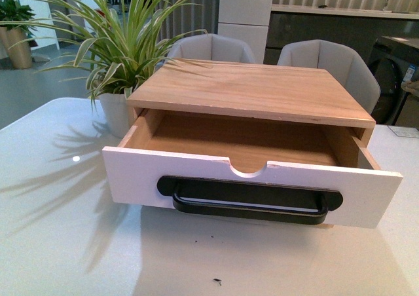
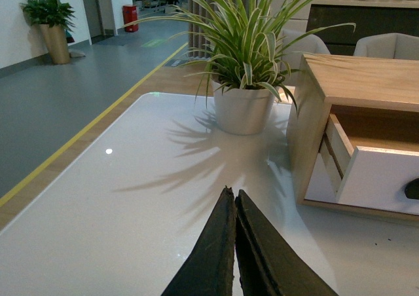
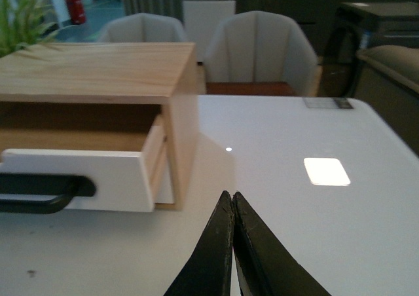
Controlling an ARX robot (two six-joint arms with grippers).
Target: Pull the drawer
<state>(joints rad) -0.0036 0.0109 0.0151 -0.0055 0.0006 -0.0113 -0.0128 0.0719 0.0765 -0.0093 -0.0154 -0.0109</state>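
White-fronted, the wide shallow drawer [image 1: 252, 181] with black bar handle [image 1: 249, 200] stood pulled out of its wooden cabinet [image 1: 255, 90] on the white worktop [image 1: 59, 243]. Left wrist view: left tool [image 2: 234, 201] closed, beside the potted plant [image 2: 245, 80]. Right wrist view: right tool [image 3: 232, 203] closed, empty.

Office or showroom lounge: white table [image 1: 59, 243], padded grey chairs [image 1: 334, 63], potted plants [image 2: 245, 60], open grey floor with yellow line [image 2: 98, 116].

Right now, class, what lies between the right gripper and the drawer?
Nothing: in the right wrist view only bare white table separates the shut right gripper from the pulled-out drawer, which sits off to one side.
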